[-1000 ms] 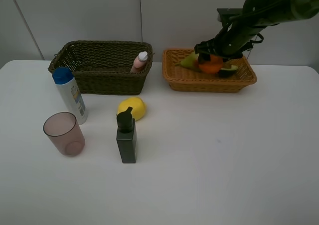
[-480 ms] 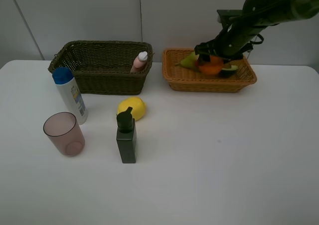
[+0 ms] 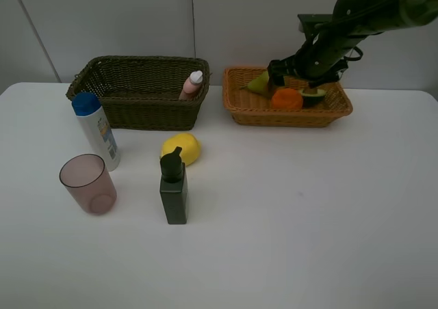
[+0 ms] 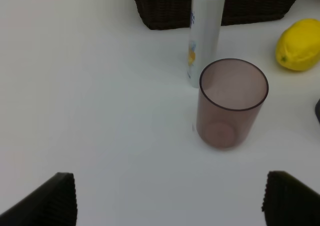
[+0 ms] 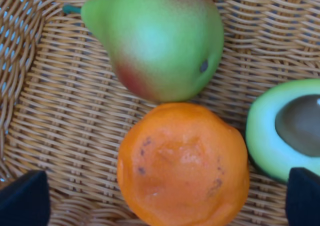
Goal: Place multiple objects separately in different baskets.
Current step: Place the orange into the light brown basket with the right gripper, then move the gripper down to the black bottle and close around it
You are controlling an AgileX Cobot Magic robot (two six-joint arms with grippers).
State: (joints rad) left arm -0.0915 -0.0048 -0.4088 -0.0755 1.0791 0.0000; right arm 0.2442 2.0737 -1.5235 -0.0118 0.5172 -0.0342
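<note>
**Right pincer [image 5: 162, 196] stands wide apart over the orange [image 5: 183, 163] in the tan basket [image 3: 287, 116]**

Its two dark fingertips show at the far edges of the right wrist view. Both are clear of the orange, so nothing is clamped. The orange lies on the wicker floor, touching the green-red pear [image 5: 157, 41] and just beside the avocado half [image 5: 285, 128] (cut face up, the brown pit showing). From the high camera the pincer hangs just above the orange. All three fruits sit together in this shallow, light basket at the back right of the white table [image 3: 308, 220].

The left pincer [image 4: 172, 201] is also spread apart and empty, over bare table. Ahead of it in the left wrist view the translucent pinkish cup [image 4: 232, 103] stands upright. The white blue-capped bottle [image 4: 206, 33] stands upright close behind the cup.

The dark brown-green basket [image 3: 150, 111] sits at the back left, near the tan one but apart from it. It holds the pink bottle [image 3: 192, 85], which leans in its right end. The blue-capped bottle stands on the table at this basket's front left corner, with the cup nearer the camera. The yellow lemon [image 3: 181, 148] lies on the table in front of the dark basket. The dark green pump bottle [image 3: 173, 189] stands upright just in front of the lemon.
</note>
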